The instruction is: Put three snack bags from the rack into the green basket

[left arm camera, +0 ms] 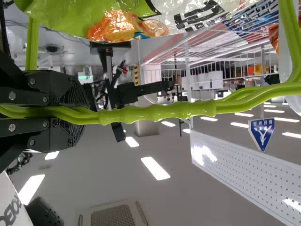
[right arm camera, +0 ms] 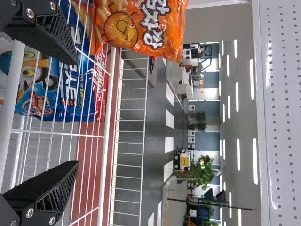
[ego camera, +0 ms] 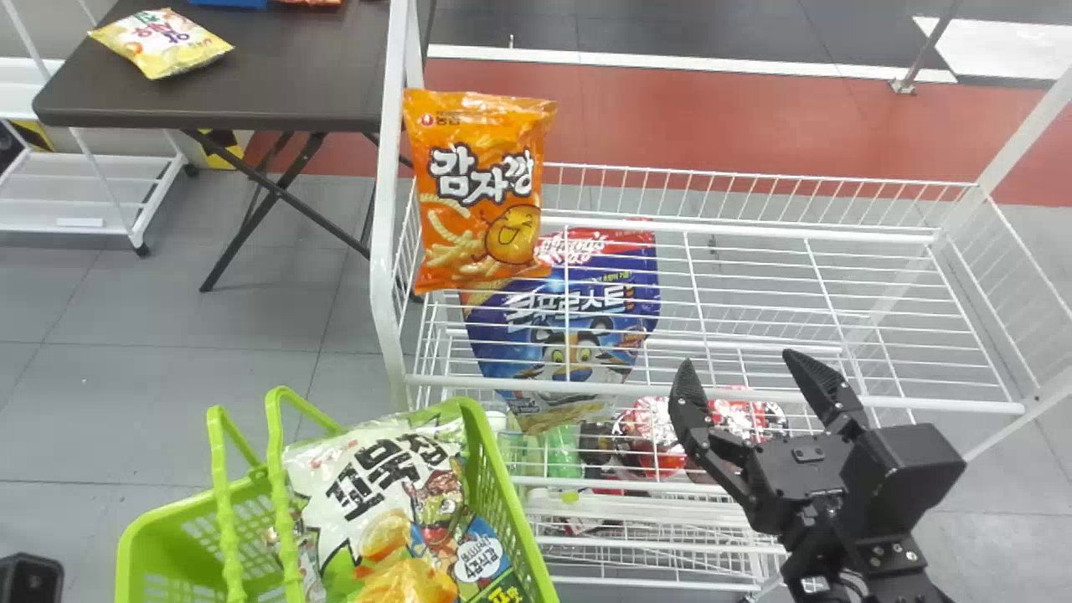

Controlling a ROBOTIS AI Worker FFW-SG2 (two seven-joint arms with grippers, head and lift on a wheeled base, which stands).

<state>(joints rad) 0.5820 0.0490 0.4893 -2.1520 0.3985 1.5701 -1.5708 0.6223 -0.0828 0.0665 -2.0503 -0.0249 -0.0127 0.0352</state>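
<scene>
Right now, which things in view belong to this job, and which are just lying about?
Job:
- green basket, handle in the left gripper
- white-and-green bag inside
- orange snack bag on the rack
- right gripper, open

Lying about:
- yellow bag on the dark table
- probably the blue pouch, lower shelf

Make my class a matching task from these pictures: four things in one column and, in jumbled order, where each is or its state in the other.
1. Orange snack bag
2. Blue bag with a tiger
3. White-and-green snack bag
4. Black right gripper

A. Inside the green plastic basket
B. Jaws apart, holding nothing
C. At the left end of the white wire rack's top shelf
D. Below the top shelf's wires

Pairs: 1-C, 2-D, 3-A, 4-B
</scene>
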